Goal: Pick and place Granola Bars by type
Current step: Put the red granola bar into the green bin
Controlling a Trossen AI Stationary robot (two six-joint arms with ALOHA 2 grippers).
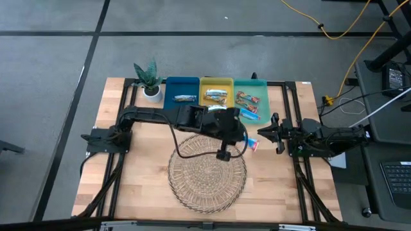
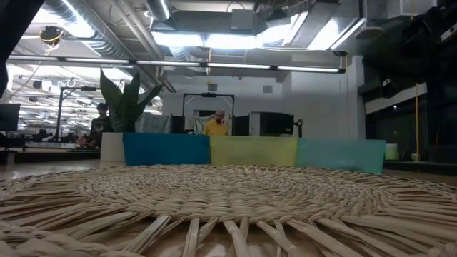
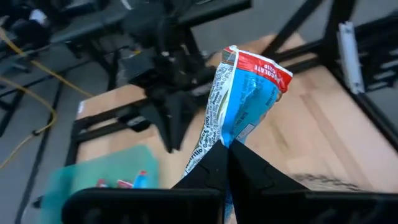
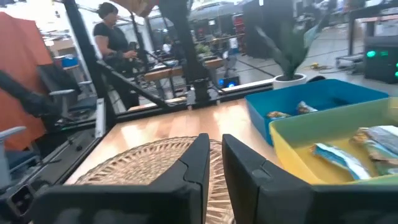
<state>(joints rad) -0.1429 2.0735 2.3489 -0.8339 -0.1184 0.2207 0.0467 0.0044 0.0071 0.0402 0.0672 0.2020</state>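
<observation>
Nearest me lies the round woven straw mat (image 1: 207, 172), with no bars on it. Just beyond its far edge, my left tool (image 3: 227, 148) is clenched on a shiny bright blue wrapped granola bar (image 3: 239, 106), held above the wooden bench (image 1: 142, 173). My right tool (image 4: 213, 146) waits at the bench's right side, fingers nearly together and grasping nothing. Farther off sit the blue tray (image 1: 181, 87), yellow tray (image 1: 216, 83) and green tray (image 1: 251, 85), each holding bars. I judge this the carrying step; next I must bring the bar over the green tray, where another blue one lies, and release.
</observation>
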